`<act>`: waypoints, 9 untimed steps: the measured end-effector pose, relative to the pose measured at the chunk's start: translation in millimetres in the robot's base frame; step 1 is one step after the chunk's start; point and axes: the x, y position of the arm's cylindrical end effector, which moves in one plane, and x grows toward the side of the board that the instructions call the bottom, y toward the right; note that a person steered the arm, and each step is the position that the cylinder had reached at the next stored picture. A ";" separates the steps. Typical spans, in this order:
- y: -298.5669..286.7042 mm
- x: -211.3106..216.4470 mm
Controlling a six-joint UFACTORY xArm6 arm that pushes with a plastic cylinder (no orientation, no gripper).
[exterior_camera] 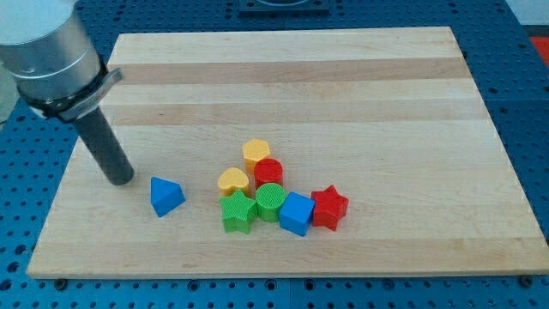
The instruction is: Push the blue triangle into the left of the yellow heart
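Toward the view's left on a pale wooden board [360, 77], my tip [119, 179] rests on the wood. It is a plain dark rod with nothing to open or close, and it holds nothing. It stands just to the left of the blue triangle [165, 196], a narrow strip of board showing between them, so they are not touching. The triangle is a small blue wedge lying alone. To its right, a little apart, sits the yellow heart [232, 181], at the left edge of a tight cluster: a yellow hexagon [256, 152], a red cylinder [268, 172], a green star [238, 212], a green cylinder [270, 201], a blue cube [297, 214] and a red star [329, 207].
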 end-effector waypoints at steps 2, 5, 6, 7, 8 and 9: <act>64.8 46.4; 62.2 22.0; 90.7 21.9; 127.5 21.9; 128.6 21.9; 116.8 21.9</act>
